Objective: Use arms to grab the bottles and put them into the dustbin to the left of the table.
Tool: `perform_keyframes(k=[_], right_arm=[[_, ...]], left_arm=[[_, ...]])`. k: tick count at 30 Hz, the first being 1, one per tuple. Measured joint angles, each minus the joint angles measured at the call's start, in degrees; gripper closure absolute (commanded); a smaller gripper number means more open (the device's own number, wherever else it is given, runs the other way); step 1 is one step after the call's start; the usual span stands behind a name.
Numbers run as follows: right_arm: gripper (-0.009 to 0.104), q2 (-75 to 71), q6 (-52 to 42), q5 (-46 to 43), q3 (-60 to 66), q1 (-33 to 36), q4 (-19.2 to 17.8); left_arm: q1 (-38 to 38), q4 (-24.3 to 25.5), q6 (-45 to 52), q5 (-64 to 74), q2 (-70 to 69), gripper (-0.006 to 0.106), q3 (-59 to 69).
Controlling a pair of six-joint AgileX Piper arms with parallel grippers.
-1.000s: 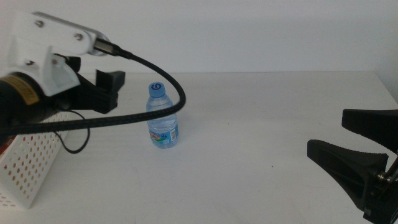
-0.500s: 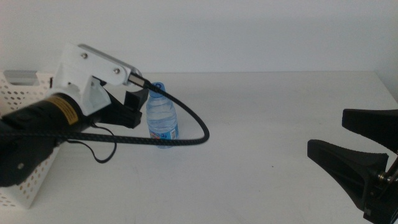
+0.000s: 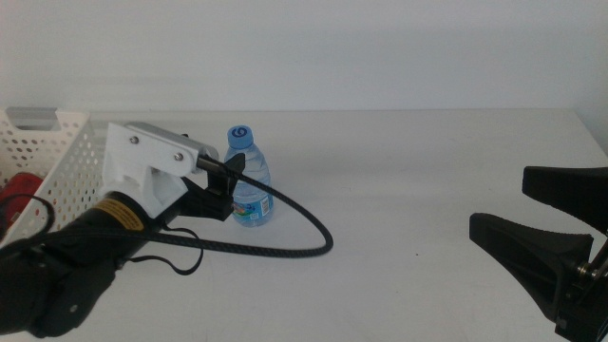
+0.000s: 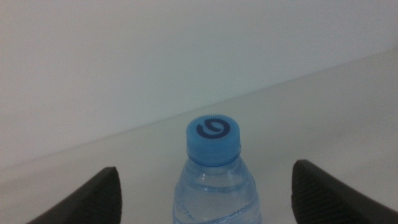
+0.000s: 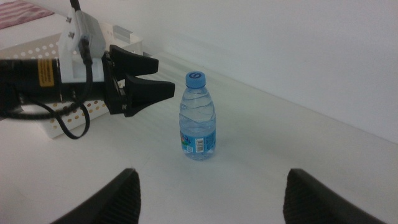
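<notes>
Step in hand: approach for the grasp on the water bottle (image 3: 249, 179). It stands upright on the white surface (image 3: 408, 190), blue cap up, just to the right of the dustbin (image 3: 57, 157), whose perforated wall shows at the left edge of the middle view. Something red lies inside the bin; cannot tell what it is.

Left end effector (image 5: 146, 89): jaws spread wide, level with the bottle's upper half. Right wrist view shows them just beside the bottle, tips short of it and not touching. Left wrist view has the cap centred between the two jaw tips, so alignment looks good.

Right end effector (image 3: 546, 223): parked high at the right of the surface, well apart from the bottle, jaws open.

Next move, as judged: push forward until the bottle body sits between the jaws, then close on it. A thin clear bottle may tip if one jaw touches first.

Versus a second ago: the left arm has dropped and swung in toward the bottle, from up near the bin. Bottle and right arm unchanged.
</notes>
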Motion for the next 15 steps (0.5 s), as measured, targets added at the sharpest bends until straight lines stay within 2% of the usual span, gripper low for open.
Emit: perform_keyframes(k=[3, 9, 15], right_arm=[[0.035, 0.0, 0.0, 0.0, 0.0, 0.0, 0.0], [0.035, 0.0, 0.0, 0.0, 0.0, 0.0, 0.0], [0.035, 0.0, 0.0, 0.0, 0.0, 0.0, 0.0]], left_arm=[[0.0, 0.0, 0.9, -4.2, 3.1, 0.01, 0.1], [0.0, 3.1, -0.2, -14.7, 9.3, 0.01, 0.1], [0.0, 2.6, -0.6, -17.7, 13.0, 0.01, 0.1]])
